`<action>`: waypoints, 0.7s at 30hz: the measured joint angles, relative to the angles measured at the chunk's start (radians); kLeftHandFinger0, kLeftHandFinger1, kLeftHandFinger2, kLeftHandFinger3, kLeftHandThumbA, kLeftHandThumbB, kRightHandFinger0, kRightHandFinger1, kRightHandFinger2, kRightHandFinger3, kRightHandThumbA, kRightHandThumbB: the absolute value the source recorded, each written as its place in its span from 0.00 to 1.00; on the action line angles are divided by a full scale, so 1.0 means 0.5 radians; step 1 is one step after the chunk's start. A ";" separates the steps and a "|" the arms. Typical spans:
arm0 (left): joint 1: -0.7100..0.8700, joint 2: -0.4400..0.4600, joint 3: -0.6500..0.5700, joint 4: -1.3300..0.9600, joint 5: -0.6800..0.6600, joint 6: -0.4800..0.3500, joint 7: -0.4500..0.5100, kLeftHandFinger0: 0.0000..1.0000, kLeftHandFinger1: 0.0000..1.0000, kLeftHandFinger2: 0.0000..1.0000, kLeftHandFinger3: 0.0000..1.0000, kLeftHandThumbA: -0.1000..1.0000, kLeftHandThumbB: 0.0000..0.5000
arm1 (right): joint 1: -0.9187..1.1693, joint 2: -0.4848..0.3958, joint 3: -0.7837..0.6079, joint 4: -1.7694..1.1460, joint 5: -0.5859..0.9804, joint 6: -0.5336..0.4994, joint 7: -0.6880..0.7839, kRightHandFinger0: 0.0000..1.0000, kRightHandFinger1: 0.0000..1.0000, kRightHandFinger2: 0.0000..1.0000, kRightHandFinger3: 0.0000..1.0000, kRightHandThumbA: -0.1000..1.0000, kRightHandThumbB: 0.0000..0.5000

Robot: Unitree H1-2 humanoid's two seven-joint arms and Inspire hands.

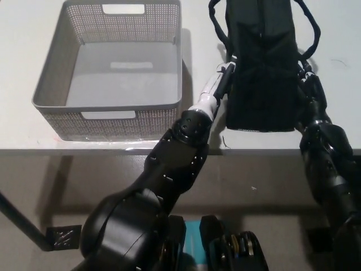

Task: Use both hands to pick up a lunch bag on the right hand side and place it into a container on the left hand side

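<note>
Nearest, along the front edge of the white table (22, 113): two arms reaching forward over it. On the left side of the bag, a black forearm ending in a white wrist section, with the left hand (224, 76) pressed flat against the bag's left flank; only a sliver of that hand visible, so finger spread impossible to tell. On the right, the black right arm rising from the bottom corner, with the right hand (309, 87) laid against the bag's right flank, fingers mostly hidden by the fabric, grip state impossible to tell.

Between the two hands: the black lunch bag (262, 68), squeezed from both sides, lying flat, long axis running away from the robot toward the far edge of the table. Carry straps looping out at the upper left and upper right of the bag. Whether resting on the table or raised just clear of it, not evident.

Left of the bag, just beside the left arm: the grey perforated basket (51, 96), rectangular, with slot handles in the near and far walls.
</note>
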 measured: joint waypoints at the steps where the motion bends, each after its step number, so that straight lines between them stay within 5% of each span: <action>1: -0.005 0.002 0.000 0.000 -0.002 0.000 0.000 1.00 1.00 1.00 1.00 1.00 0.67 | 0.004 0.005 0.000 -0.029 -0.001 0.012 -0.015 1.00 1.00 1.00 1.00 1.00 0.43; 21: -0.217 0.002 0.114 -0.008 -0.148 -0.008 -0.087 1.00 1.00 1.00 1.00 1.00 0.56 | 0.028 -0.019 0.060 -0.775 -0.101 0.479 -0.348 1.00 1.00 1.00 1.00 1.00 0.38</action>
